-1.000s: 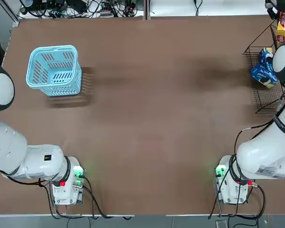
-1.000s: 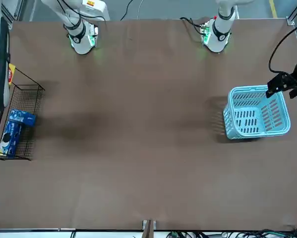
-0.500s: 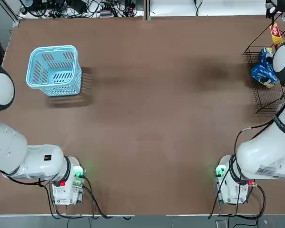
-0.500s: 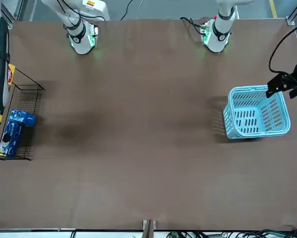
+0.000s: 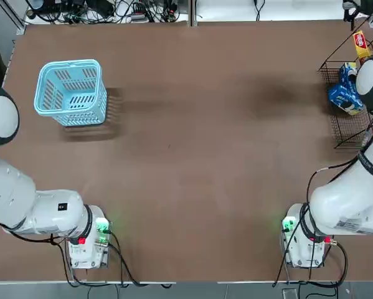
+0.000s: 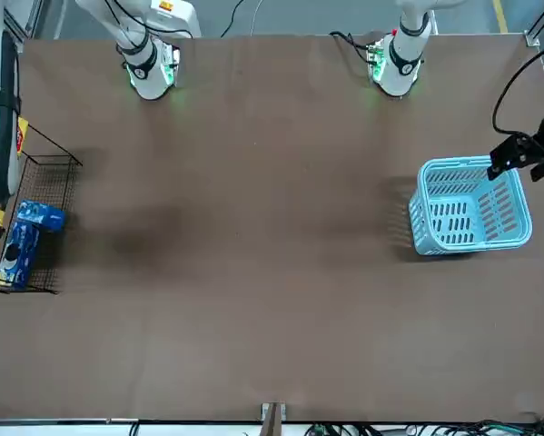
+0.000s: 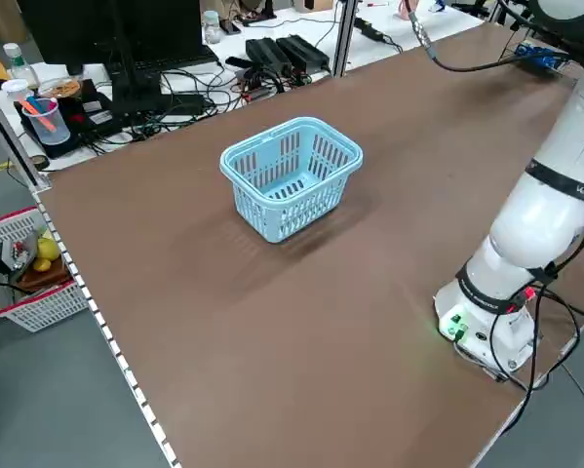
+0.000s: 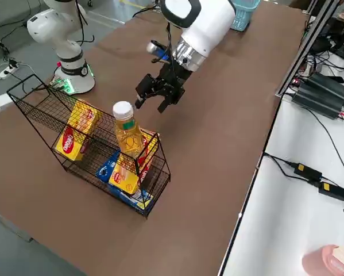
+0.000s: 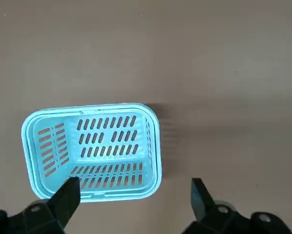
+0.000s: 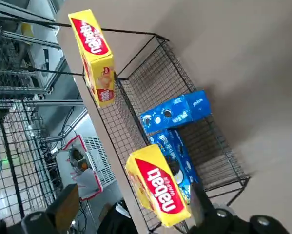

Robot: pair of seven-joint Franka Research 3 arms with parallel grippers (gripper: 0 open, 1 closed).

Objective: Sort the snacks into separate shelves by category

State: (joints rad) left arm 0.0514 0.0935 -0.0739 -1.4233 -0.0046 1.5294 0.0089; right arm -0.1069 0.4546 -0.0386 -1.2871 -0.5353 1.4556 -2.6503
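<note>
Yellow boxes (image 10: 163, 187) sit at separate spots in the black wire rack (image 8: 97, 138), one beside the blue packets (image 10: 175, 112). The right claw (image 10: 136, 204) hangs near them, fingers apart; the left claw (image 9: 136, 204), fingers also apart, is near the light blue basket (image 9: 94, 156) on the brown surface (image 5: 205, 156).

a light blue slotted basket (image 5: 71, 93) sits on the brown tabletop (image 7: 301, 331), while a black monitor (image 7: 116, 34), tangled cables (image 7: 189, 97) and a cup of pens (image 7: 46, 119) crowd a white desk (image 7: 101, 80) beyond its edge.
</note>
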